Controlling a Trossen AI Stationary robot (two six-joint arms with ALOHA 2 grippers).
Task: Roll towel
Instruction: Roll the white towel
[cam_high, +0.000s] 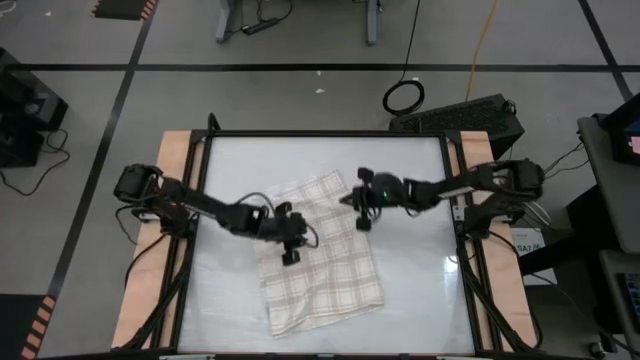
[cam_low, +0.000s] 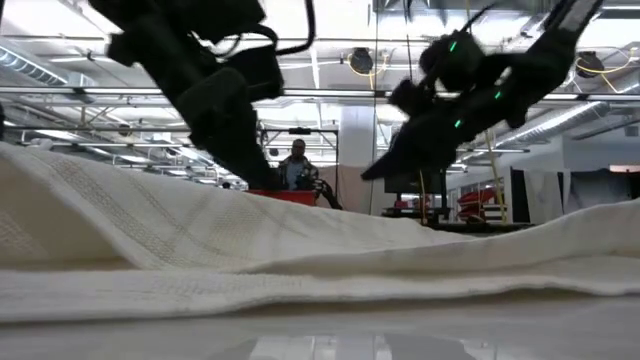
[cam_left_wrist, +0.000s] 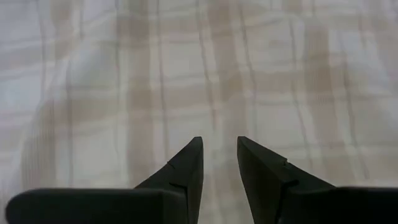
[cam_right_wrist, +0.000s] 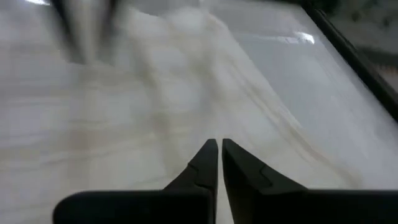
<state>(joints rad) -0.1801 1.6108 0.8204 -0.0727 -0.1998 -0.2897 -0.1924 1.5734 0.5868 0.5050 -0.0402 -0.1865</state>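
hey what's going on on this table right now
Two robot arms are working on a plaid towel that lies spread nearly flat on the white table, not yet rolled. The left claw is over the towel's left part, its fingers a little apart with nothing between them. The right claw is at the towel's far right corner, shut, and does not seem to hold any cloth. A person shows in the room behind.

A robotics lab in a large, industrial-style hall.

Two dark arms are mounted on a framed white table (cam_high: 420, 300) standing on a grey floor (cam_high: 300, 100) marked with black tape lines, with cables (cam_high: 404, 96) trailing across it. Beyond the table are high ceilings with strip lights (cam_low: 330, 95), more equipment, and a seated person (cam_low: 297, 165).
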